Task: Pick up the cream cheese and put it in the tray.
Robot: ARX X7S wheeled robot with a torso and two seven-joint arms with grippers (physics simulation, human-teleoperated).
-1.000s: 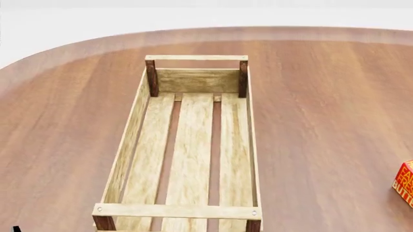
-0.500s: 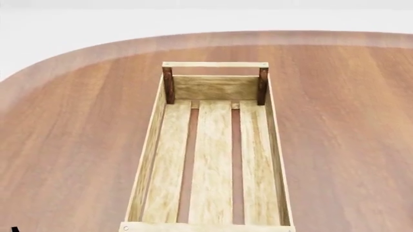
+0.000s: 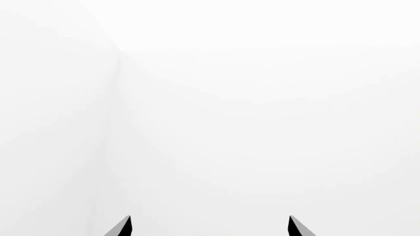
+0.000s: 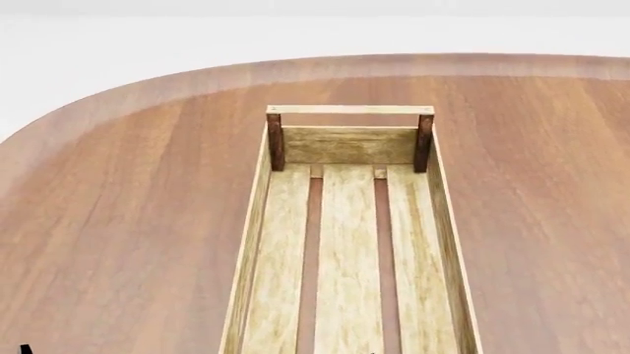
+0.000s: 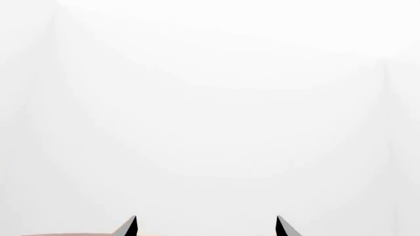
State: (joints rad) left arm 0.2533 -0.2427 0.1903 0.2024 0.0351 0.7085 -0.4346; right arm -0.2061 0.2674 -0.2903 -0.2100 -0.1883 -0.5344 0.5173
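Left wrist view: only the two dark fingertips [image 3: 123, 227] of the left gripper [image 3: 208, 227] showed, at the frame edge. They stood well apart with nothing between them, so the jaws were spread. Behind them lay plain white wall, with one faint vertical corner line. No table or task item was visible here.

Head view: the tray [image 4: 264, 221] sat on the brown wooden table [image 4: 118, 221], running lengthwise away from the camera. Its near end was cut off by the frame. The far end showed two dark brown posts carrying a pale top rail. The floor was three pale slats with two dark gaps between them. Nothing lay inside the visible part. The cream cheese appeared in none of the views, so its place could not be told. A small dark sliver sat at the lower left corner, too small to identify.

Right wrist view: the right gripper [image 5: 206, 227] showed two dark fingertips [image 5: 129, 227], also set wide apart and holding nothing. White wall filled the rest. A thin strip of brown table [image 5: 66, 234] edged in beside the fingertips.
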